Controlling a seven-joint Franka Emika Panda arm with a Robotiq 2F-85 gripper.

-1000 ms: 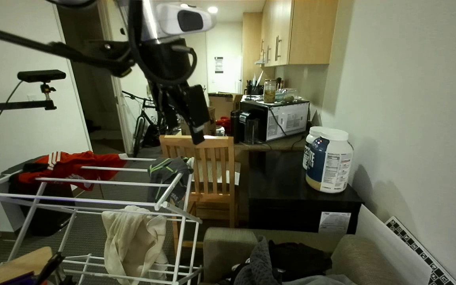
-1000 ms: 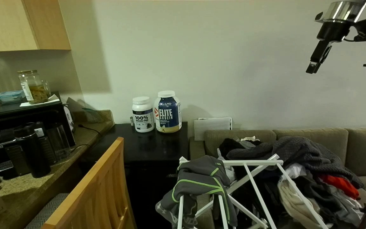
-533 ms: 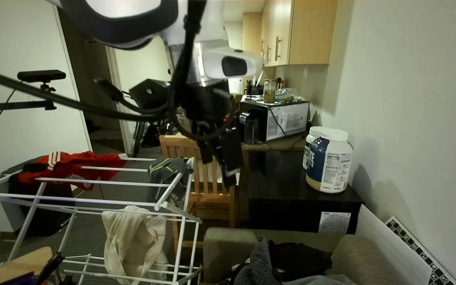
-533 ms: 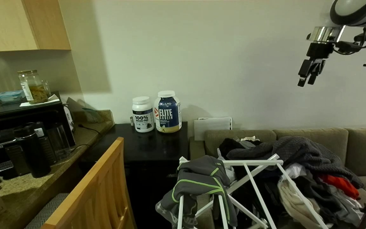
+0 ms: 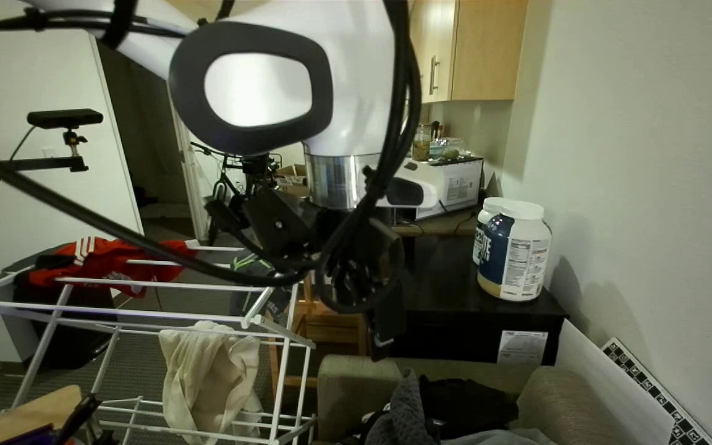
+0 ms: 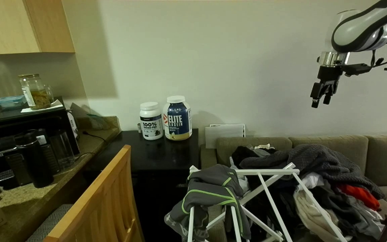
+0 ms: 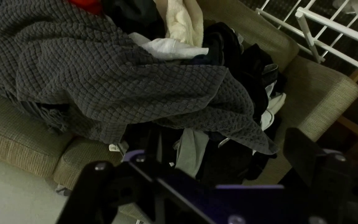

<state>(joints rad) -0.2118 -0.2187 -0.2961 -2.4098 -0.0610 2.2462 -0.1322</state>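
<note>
Gripper (image 6: 321, 103) parted above clothes (image 7: 193, 152); blue tub (image 6: 177, 119) reads "ELITE", white tub (image 6: 151, 122) "100% GRASS-FED"

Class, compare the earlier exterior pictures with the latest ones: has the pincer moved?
Yes: in an exterior view, the pincer has come down and slightly leftward in the picture, closer to the sofa backrest below it.

Both exterior views are moderately lit, with a greenish-yellow cast. In an exterior view, the cabinet (image 6: 50, 27) and tubs (image 6: 177, 121) throw soft shadows rightward on the wall (image 6: 213, 60), so light falls from that view's left. The metal collar (image 5: 334, 180) of the arm (image 5: 359, 80) gleams in both. The wrist view is dim: dark clothes (image 7: 228, 161) lose detail, and the near-black gripper (image 7: 222, 147) looks out of focus.
</note>
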